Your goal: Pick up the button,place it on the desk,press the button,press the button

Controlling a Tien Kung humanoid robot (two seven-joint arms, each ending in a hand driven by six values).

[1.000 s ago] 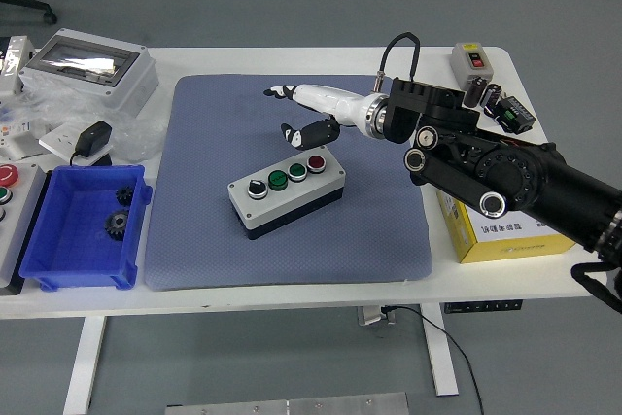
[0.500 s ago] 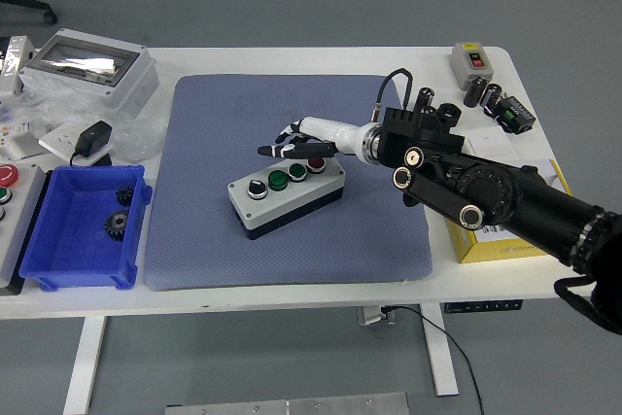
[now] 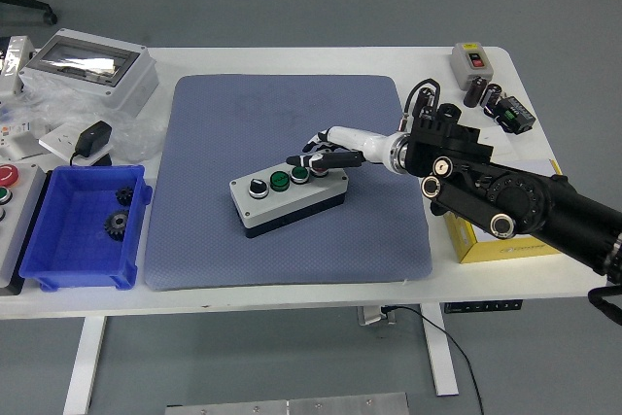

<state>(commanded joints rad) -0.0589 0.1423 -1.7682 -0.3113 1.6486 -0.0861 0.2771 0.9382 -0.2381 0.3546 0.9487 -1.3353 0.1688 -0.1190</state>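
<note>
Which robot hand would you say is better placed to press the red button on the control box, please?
The right robot hand: it already hangs over the red button at the control box's right end, on the blue mat. No left arm is in view.

Matt grey plastic on the button box (image 3: 288,201), glossy caps on top. Finely textured blue-grey mat (image 3: 288,178) over smooth white table (image 3: 292,293). Glossy white and black shell on right hand (image 3: 330,154); shiny blue plastic bin (image 3: 86,227).

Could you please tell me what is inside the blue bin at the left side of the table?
Two dark gears lie in the blue bin, toward its right wall. The rest of its floor looks bare; nothing covers it.
</note>
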